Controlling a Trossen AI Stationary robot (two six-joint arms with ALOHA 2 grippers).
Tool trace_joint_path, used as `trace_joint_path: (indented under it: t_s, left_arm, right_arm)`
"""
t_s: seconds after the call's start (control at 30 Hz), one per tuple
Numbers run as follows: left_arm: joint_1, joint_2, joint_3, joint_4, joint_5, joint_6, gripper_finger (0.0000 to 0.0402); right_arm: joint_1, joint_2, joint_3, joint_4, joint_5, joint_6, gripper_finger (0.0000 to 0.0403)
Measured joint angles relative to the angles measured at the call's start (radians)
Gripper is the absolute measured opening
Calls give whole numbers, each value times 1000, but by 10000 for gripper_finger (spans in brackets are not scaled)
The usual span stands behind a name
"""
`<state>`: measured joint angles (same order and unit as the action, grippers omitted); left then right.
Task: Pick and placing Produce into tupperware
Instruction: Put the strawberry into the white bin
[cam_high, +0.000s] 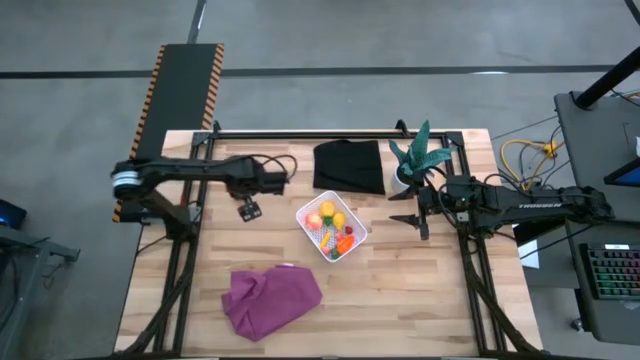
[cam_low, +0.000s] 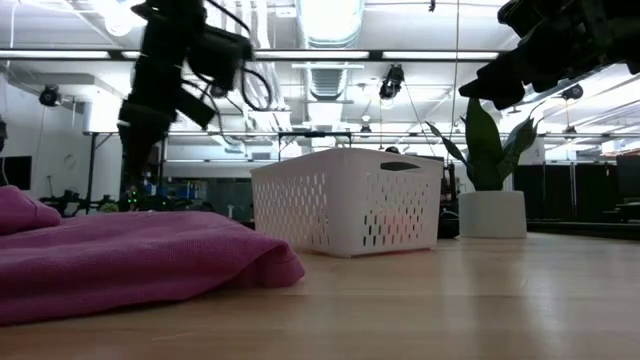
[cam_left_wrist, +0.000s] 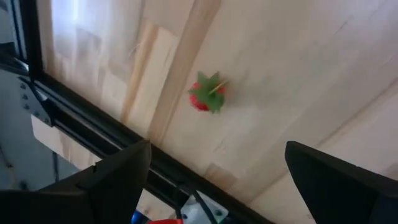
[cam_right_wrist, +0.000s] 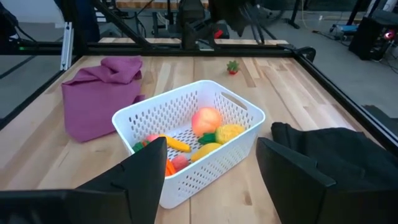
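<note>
Wooden tabletop (cam_high: 400, 300) is lying mostly bare; the tupperware (cam_high: 331, 228) is sitting mid-table holding nearly all the produce (cam_right_wrist: 208, 120). One strawberry (cam_left_wrist: 207, 94) is waiting near the left edge rail, under the left gripper (cam_high: 249, 209), fingers apart and empty. Right gripper (cam_high: 421, 222), also spread and empty, is hovering beside the plant (cam_high: 418, 158), with little room between.

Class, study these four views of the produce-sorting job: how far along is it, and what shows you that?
Nearly finished. Done: the peach, lemons and carrot lie in the white basket. In hand: nothing; the left gripper hangs open over a small red strawberry on the table. Left: that strawberry must be picked up and placed in the basket. The right gripper, open, waits beside the basket.
</note>
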<state>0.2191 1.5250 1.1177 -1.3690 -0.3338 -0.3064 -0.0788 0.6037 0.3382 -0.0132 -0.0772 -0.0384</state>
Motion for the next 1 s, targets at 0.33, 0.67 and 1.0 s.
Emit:
trace_joint_path:
  t_s: [0.33,0.67,1.0]
  left_arm:
    - [44,-265,-150,104,3,265,303]
    - [57,-159,-187,116,-22,400,302]
    - [70,31,-186,153,-122,552,364]
  right_arm:
    - [0,0,0,-1,0,1,244]
    - [0,0,0,2,0,-9,240]
    - [0,0,0,3,0,-16,244]
